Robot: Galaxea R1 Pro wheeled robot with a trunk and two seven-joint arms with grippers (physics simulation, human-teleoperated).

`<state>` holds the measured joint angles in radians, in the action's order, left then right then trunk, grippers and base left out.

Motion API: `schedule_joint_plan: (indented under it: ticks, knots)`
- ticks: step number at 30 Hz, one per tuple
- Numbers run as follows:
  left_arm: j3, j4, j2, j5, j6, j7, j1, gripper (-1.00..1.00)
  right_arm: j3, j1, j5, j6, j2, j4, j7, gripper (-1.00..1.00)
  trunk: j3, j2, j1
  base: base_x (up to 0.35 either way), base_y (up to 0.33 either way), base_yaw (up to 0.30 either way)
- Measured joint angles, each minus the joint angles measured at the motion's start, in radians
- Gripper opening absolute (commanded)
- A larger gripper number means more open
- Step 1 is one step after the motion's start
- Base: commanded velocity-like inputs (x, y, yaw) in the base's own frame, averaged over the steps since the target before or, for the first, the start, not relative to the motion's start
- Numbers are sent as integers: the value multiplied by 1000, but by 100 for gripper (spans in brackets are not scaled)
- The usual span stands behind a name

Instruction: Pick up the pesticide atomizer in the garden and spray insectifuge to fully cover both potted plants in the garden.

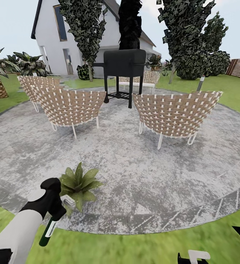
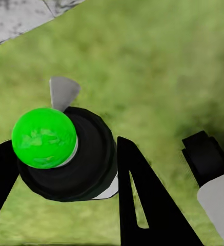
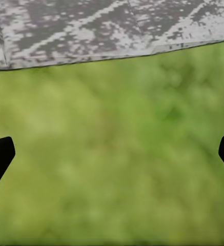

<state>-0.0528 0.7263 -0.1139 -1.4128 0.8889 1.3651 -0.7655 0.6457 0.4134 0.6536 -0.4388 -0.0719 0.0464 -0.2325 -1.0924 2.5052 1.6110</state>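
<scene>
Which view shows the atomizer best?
Head view: the pesticide atomizer hangs in the left gripper beside a potted plant, dark body and white label visible. Left wrist view sees it end-on, a bright green dome.

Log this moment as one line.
left gripper: holds pesticide atomizer | right gripper: open over grass | potted plant: beside left gripper, on patio
</scene>
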Motion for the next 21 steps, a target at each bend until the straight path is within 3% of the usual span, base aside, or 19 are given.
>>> schedule_joint_plan:
  ticks: [1, 3, 5, 6, 9, 13, 18, 21]
  knots:
    - [-5, 2, 5, 3, 1, -63, 0, -100, 0, 0, 0, 0, 0, 0, 0, 100, 0, 0, 0, -2, -2, 0]
    - [-6, 3, 20, 10, 5, -117, -1, -100, 0, 0, 0, 0, 0, 0, 0, 100, 0, 0, 0, -1, -1, 0]
    - [-6, 4, 69, 16, 9, -140, -2, -100, 0, 0, 0, 0, 0, 0, 0, 100, 0, 0, 0, 0, 0, 0]
    - [-5, 5, 110, 15, 9, -147, -6, -100, 1, 0, 0, 0, 0, 0, 0, 100, 0, 0, 0, 0, 0, 0]
    - [-1, 7, 134, 13, 9, -150, -13, -100, 1, 0, 0, 0, 0, 0, 0, 100, 0, 0, 0, 0, 0, 0]
    - [-10, 50, 120, 8, 23, -144, -17, -100, 1, 0, 0, 0, 0, 0, 0, 100, 0, 0, 0, 0, 0, 0]
    - [-110, 88, 58, 8, 26, -134, -31, -100, 1, 0, 0, 0, 0, 0, 0, 100, 0, 0, 0, 0, 0, 0]
    - [-124, 91, 53, 11, 27, -130, -37, -100, 1, 0, 0, 0, 0, 0, 0, 100, 0, 0, 0, 0, 0, 0]
